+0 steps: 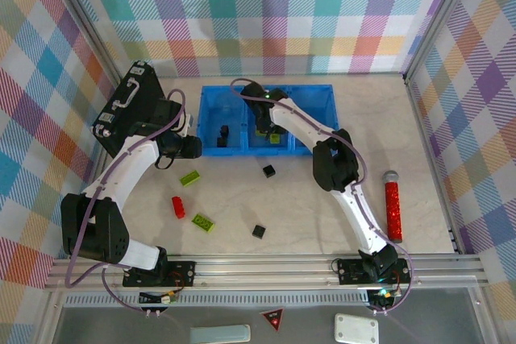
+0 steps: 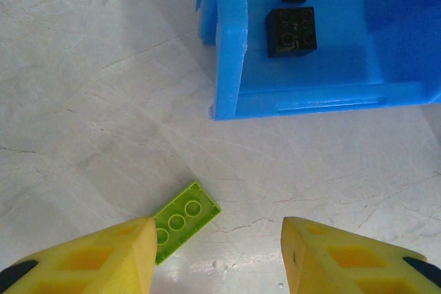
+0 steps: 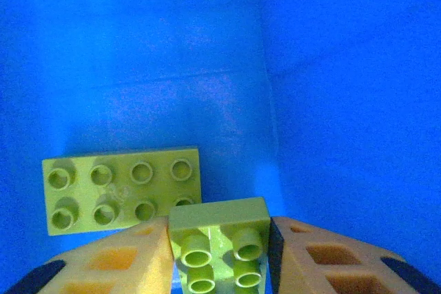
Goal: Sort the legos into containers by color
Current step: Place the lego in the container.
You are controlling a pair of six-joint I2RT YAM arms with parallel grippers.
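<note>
We hold our left arm (image 1: 121,171) bent at the elbow, the left hand (image 2: 216,242) facing down, yellow fingers (image 2: 103,256) spread with nothing between them. Our right arm (image 1: 359,215) reaches far forward, the right hand (image 3: 219,256) pinching a lime-green brick (image 3: 219,219) between both fingers

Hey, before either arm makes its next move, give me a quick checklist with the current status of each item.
1. Grip of right end effector on held lime-green brick: ok.
2. The compartment below holds a matching lime-green brick: ok.
3. Held brick's height above compartment floor: cannot tell.
4. Opening of left end effector: ok, open.
5. The loose lime-green brick centred under left end effector: not ok, off to one side.
</note>
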